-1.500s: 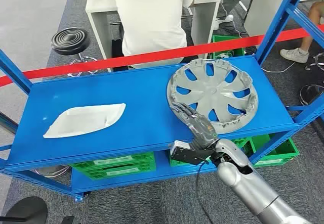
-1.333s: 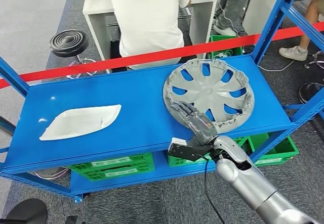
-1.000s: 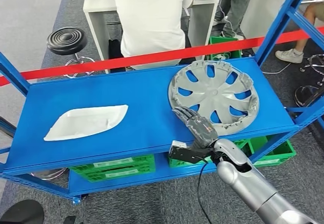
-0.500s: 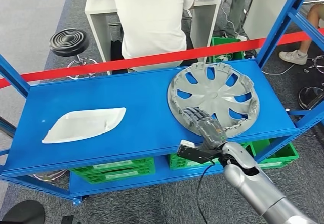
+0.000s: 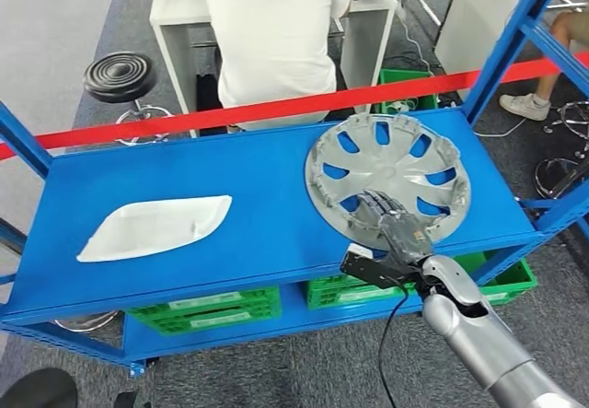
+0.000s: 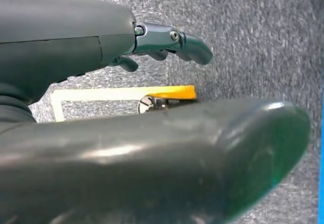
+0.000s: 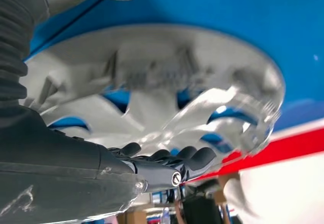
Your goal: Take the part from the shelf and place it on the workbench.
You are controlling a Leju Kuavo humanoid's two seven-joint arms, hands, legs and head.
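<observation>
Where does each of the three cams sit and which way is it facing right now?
Head: high on the body, looking forward and down at the blue shelf; the right arm and right hand show.
Left wrist: behind the left hand, facing grey carpet.
Right wrist: behind the right hand, facing the wheel cover.
Shared: head and right wrist both see the wheel cover and the right hand on it.
</observation>
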